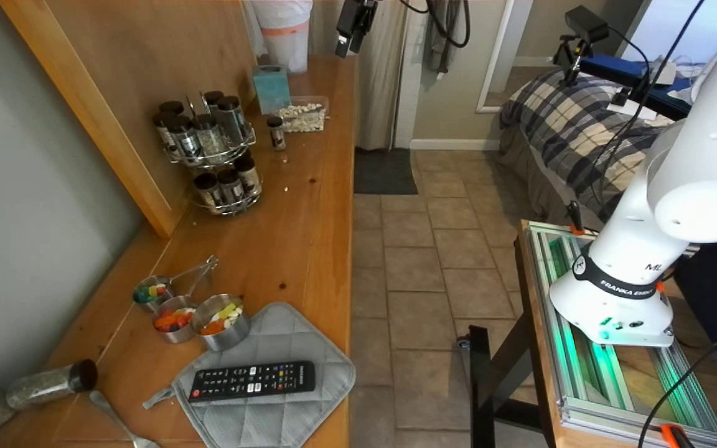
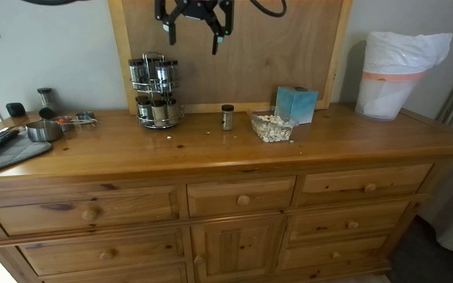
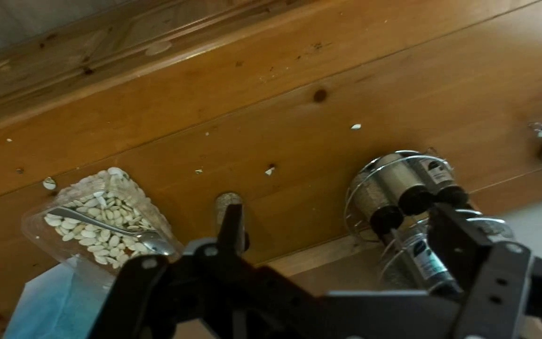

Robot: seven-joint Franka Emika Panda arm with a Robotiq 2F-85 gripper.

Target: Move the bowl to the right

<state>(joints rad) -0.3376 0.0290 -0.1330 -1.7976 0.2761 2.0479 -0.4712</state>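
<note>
Dresser top (image 2: pixel 203 147): was dotted with pale bits (image 3: pixel 356 126).
Gripper (image 2: pixel 193 47): was spread wide above it.
Bowl (image 2: pixel 270 132): was set between front and back edges.

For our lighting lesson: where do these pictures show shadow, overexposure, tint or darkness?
In an exterior view, a shadow falls beside the white bin and the left edge partly washes out; in an exterior view, green light tints the metal rails; in the wrist view, the hand looks dark.
</note>
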